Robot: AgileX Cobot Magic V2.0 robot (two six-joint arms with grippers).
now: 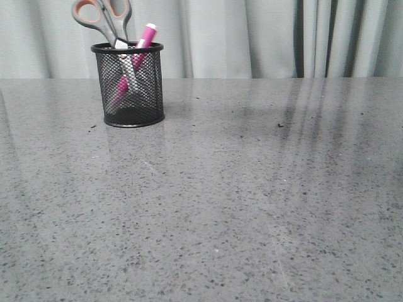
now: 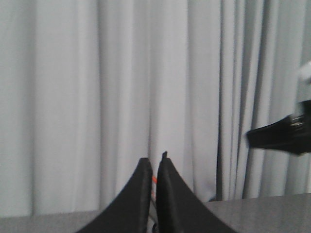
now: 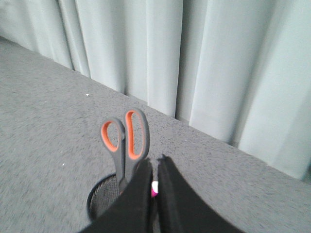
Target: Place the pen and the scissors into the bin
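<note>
The bin [image 1: 129,94], a black mesh cup, stands at the far left of the table. The scissors [image 1: 104,16] stand in it, blades down, grey and orange handles up. The pink pen [image 1: 141,47] leans in it beside them, white cap up. Neither gripper shows in the front view. In the right wrist view my right gripper [image 3: 154,162] is shut and empty above the bin [image 3: 99,199]. The scissors' handles [image 3: 127,141] rise just beside it, and the pen's cap [image 3: 155,188] shows through the slit between the fingers. My left gripper [image 2: 154,162] is shut and empty, facing the curtain.
The grey speckled table [image 1: 220,201] runs back to a pale curtain [image 1: 264,38]. A small dark speck [image 1: 280,124] lies at the back right. Part of the right arm [image 2: 282,136] shows in the left wrist view.
</note>
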